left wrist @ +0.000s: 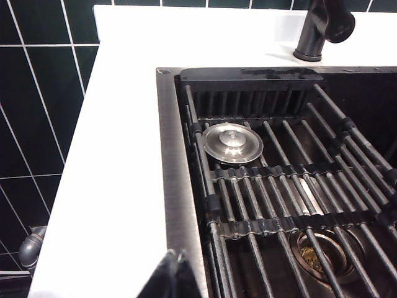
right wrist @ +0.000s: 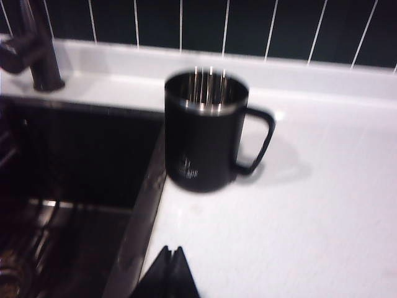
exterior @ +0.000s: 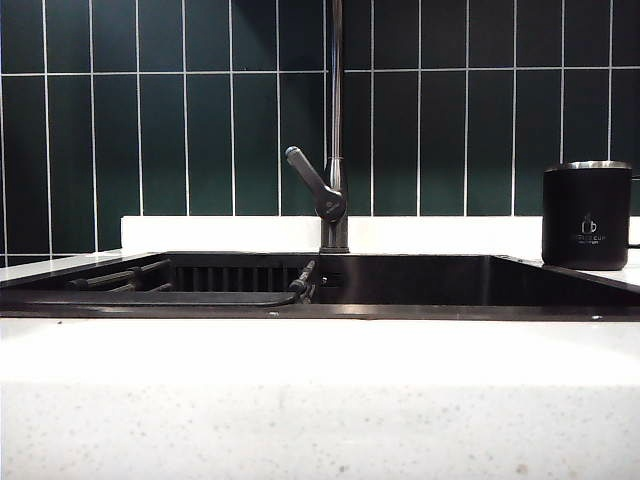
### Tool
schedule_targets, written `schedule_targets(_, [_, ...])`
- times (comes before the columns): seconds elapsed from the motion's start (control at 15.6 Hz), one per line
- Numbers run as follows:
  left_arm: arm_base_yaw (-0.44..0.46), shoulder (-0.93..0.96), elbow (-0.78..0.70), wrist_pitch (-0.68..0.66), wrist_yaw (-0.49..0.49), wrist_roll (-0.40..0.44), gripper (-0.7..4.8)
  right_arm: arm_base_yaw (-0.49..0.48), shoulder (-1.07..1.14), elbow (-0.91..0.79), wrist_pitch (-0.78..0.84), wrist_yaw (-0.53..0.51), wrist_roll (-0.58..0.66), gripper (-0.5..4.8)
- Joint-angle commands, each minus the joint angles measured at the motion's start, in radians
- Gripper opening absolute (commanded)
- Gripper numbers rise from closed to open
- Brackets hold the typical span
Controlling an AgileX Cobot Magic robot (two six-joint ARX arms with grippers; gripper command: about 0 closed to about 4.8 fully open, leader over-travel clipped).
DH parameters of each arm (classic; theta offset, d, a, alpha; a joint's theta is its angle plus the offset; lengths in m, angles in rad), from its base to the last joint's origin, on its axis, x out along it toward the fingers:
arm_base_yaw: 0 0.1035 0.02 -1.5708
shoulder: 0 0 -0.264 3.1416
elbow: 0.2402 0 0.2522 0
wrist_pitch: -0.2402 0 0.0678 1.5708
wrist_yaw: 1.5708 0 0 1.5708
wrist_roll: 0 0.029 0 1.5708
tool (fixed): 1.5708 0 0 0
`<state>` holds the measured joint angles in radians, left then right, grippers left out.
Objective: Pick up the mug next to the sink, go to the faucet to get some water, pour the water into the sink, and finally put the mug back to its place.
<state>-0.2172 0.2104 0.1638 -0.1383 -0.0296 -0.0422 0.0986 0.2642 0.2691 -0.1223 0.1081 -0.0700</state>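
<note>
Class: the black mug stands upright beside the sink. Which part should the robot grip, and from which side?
Judging by pose, grip the mug by its handle, coming from the counter side away from the sink: the loop juts out there unobstructed. The right hand, shut, is nearest.

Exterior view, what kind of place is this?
Most likely a kitchen: a black sink sunk in a white countertop, a tall faucet against dark green wall tiles, and a black mug beside the basin.

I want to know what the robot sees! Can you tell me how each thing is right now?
mug: upright on the counter beside the sink, not held
sink: rack laid across it
faucet: no water running
left tool: shut, empty
right tool: shut, empty
</note>
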Motion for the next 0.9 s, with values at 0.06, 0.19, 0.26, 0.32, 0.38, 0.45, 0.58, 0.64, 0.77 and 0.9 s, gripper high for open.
schedule_targets(0.06, [0.000,0.000,-0.009,0.025,0.000,0.039,-0.06,0.000,-0.087,-0.017,0.009,0.005,-0.015,-0.09])
schedule_targets(0.19, [0.000,0.000,-0.019,0.035,-0.001,0.046,-0.06,0.000,-0.137,-0.036,-0.042,0.005,0.003,-0.09])
schedule_targets(0.26, [-0.001,0.000,-0.019,0.046,-0.001,0.048,-0.06,0.001,-0.163,-0.042,-0.050,0.005,0.018,-0.09])
schedule_targets(0.32, [-0.001,-0.001,-0.019,0.066,0.005,0.054,-0.06,0.001,-0.182,-0.043,-0.072,0.005,0.018,-0.09])
schedule_targets(0.38, [0.000,-0.001,-0.019,0.082,0.007,0.058,-0.06,0.001,-0.197,-0.043,-0.102,0.005,0.025,-0.09])
schedule_targets(0.45, [0.000,-0.001,-0.019,0.095,0.006,0.063,-0.06,0.001,-0.209,-0.047,-0.121,0.013,0.041,-0.09])
schedule_targets(0.58, [-0.001,-0.001,-0.038,0.119,0.008,0.068,-0.06,0.001,-0.214,-0.047,-0.181,0.034,0.066,-0.09])
schedule_targets(0.64, [-0.001,-0.001,-0.054,0.128,0.008,0.068,-0.06,0.001,-0.214,-0.051,-0.199,0.051,0.092,-0.09])
schedule_targets(0.77, [-0.001,-0.001,-0.073,0.136,0.008,0.066,-0.06,0.001,-0.214,-0.075,-0.188,0.059,0.108,-0.09])
schedule_targets(0.9, [-0.001,-0.001,-0.078,0.150,0.007,0.071,-0.06,0.001,-0.214,-0.109,-0.136,0.063,0.107,-0.09])
